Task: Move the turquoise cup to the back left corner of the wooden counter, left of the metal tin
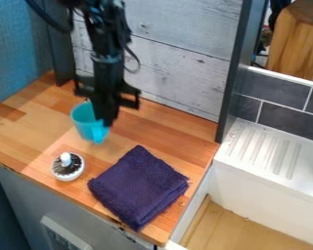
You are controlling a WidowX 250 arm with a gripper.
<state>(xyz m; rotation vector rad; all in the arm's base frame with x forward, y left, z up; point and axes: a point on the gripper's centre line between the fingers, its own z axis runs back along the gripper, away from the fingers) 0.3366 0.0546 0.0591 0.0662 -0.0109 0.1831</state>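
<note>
the black gripper (107, 121) hangs at the three o'clock edge of the turquoise cup (85, 120), very near or touching it; i cannot tell whether its jaws are spread or pinching. the cup is just above the wooden surface (162, 132), with a folded purple cloth (138, 187) at five o'clock and a small white pot (68, 167) near seven. the cup looks light, stiff and perhaps slippery, best taken by its wall near the rim or by the handle.
</note>
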